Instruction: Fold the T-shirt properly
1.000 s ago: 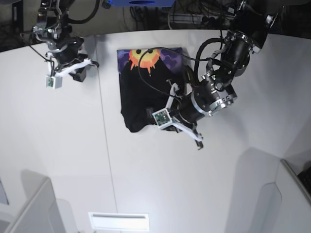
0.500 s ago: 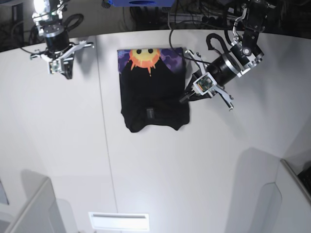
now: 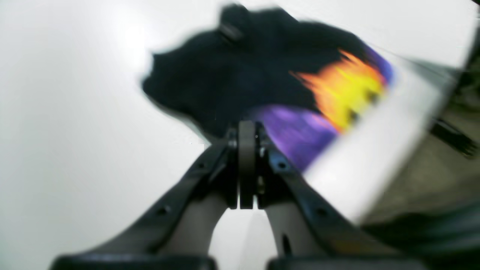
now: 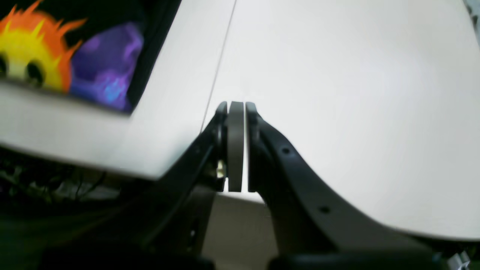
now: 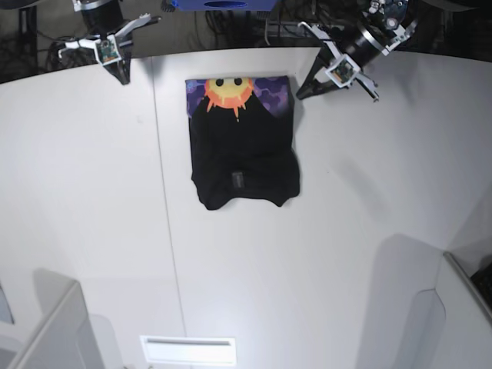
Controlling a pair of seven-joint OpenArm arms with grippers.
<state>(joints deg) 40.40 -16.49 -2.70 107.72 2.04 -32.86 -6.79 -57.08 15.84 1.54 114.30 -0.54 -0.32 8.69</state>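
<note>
A: Where's the T-shirt [image 5: 243,154]?

B: Lying on the white table [image 5: 323,254], toward the far edge, folded into a compact black bundle. The sun face print [image 5: 227,92] on purple shows as a strip along its far end; the near end is rounded and a bit lumpy, with a small tag on top.

A: How would it handle?

B: I'd judge it soft, light and limp. It'll sag and slide on itself when lifted, so a pinch through all layers at a corner or along a folded edge would hold best, not the loose middle.

A: And the arms?

B: Both are well apart from the cloth, up by the table's far edge. The left gripper [image 3: 246,168] has its pads pressed together on nothing; the shirt sits beyond it, blurred. The right gripper [image 4: 235,146] is likewise pinched closed and empty, hanging over the table's far edge near the seam, the print off to its side.

A: Is it folded properly?

B: It looks largely done, though the near edge is uneven
</note>
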